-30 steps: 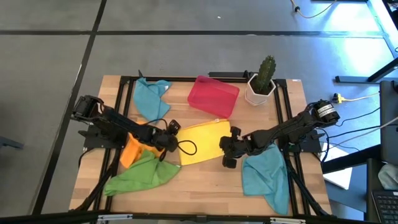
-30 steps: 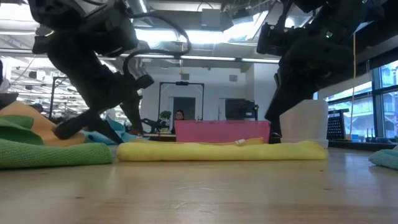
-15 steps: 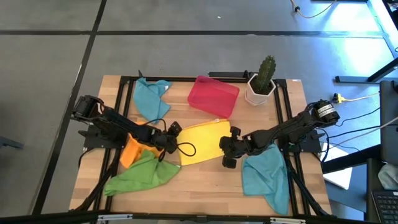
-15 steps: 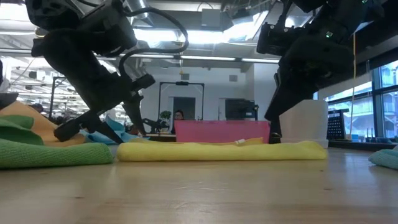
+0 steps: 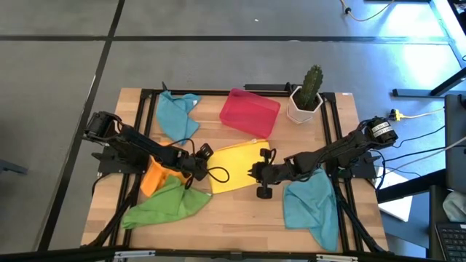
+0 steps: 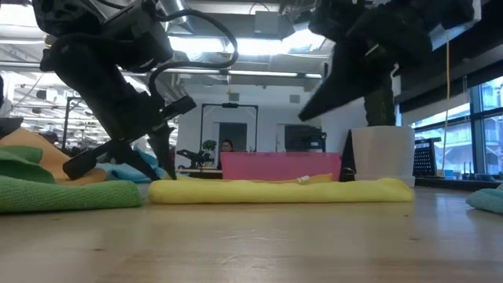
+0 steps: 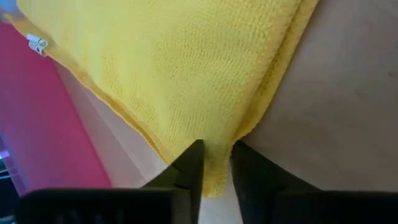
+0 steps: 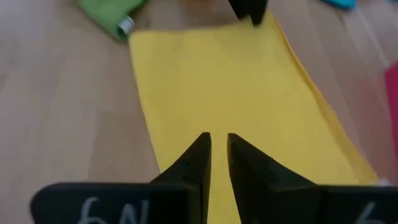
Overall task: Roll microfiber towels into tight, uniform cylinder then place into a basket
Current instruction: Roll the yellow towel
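at the centre of the high view, a flat yellow microfiber towel (image 5: 237, 167) lies folded on the wooden table (image 5: 240, 218), just below the small red plastic basket (image 5: 250, 112) near the upper middle. at its left corner the left gripper (image 5: 204, 151), wide apart a second ago, has now closed its fingers (image 7: 189, 171) on a pinch of the yellow edge. from the right of the frame the right gripper (image 5: 258, 175) has swung in over the towel's right end, its fingers (image 8: 198, 155) nearly together and holding nothing i can see. this suggests the corner is secured and rolling is about to begin. the green towel (image 5: 164, 204), orange towel (image 5: 153, 175) and two teal towels (image 5: 309, 200) lie unrolled around it. the basket looks empty.
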